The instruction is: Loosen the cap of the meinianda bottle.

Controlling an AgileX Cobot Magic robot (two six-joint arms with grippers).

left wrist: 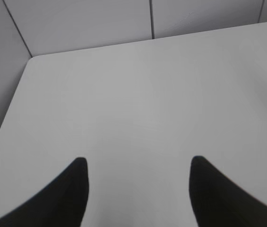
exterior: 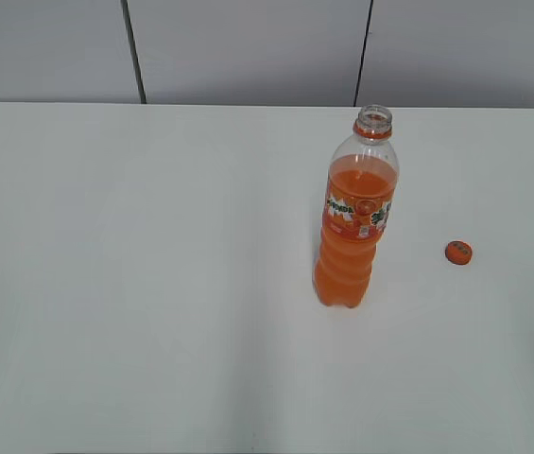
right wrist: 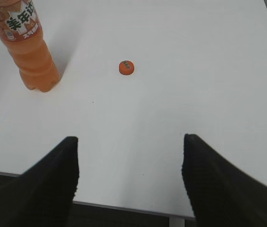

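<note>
The meinianda bottle (exterior: 354,218) stands upright on the white table, its mouth open with no cap on it; its lower body shows in the right wrist view (right wrist: 27,45). The cap (exterior: 458,253) lies flat on the table to the bottle's right, apart from it, and it also shows in the right wrist view (right wrist: 126,67). My right gripper (right wrist: 129,142) is open and empty near the table's front edge, well short of the cap. My left gripper (left wrist: 139,163) is open and empty over bare table. Neither gripper shows in the exterior view.
The white table (exterior: 153,284) carries only the bottle and the cap. Its front edge (right wrist: 124,208) runs under the right gripper. A grey panelled wall (exterior: 248,47) stands behind, and the table's far left corner (left wrist: 31,59) meets it.
</note>
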